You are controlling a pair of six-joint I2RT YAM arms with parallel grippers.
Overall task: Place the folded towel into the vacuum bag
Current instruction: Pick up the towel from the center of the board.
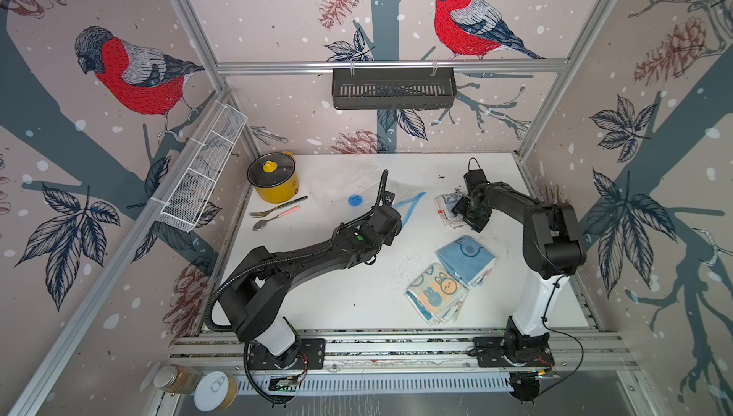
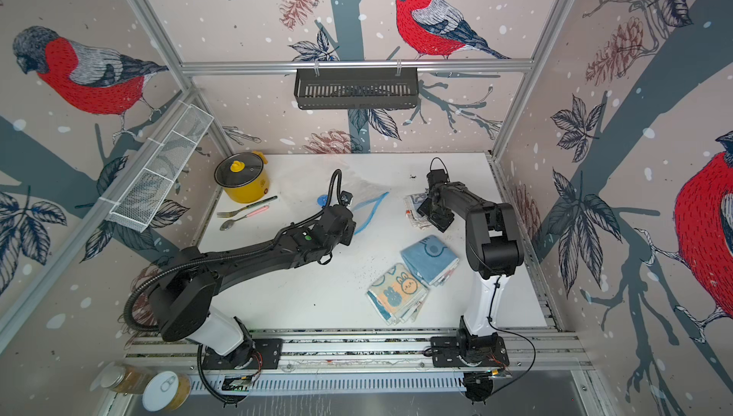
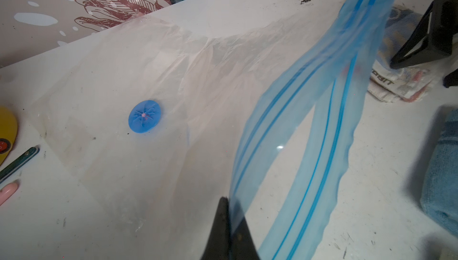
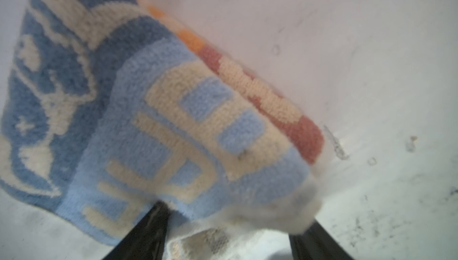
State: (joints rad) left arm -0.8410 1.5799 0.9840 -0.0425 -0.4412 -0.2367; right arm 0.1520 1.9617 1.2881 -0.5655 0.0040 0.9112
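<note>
Thin crinkled clear plastic vacuum bag (image 3: 148, 67), looped terry-cloth towel (image 4: 173, 122), scuffed matt tabletop (image 3: 371, 196)

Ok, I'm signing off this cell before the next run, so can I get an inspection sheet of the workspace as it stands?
Surface: white tabletop, dark specks scattered.
Job's things: vacuum bag lying at the back, blue valve up, zip strip lifted; folded towel outside the bag; blue towel and bunny towel nearer the front.
Clutter: yellow pot, fork, spoon; jar and can on the front ledge.
Grippers: left gripper shut on the zip strip; right gripper has its jaws either side of the folded towel's edge, grip unclear.
Cables: black conduit loops at the left arm's base; thin cable trails from the right base.
Surroundings: bird wallpaper; black basket on the rear rail; white mesh basket on the left wall.
</note>
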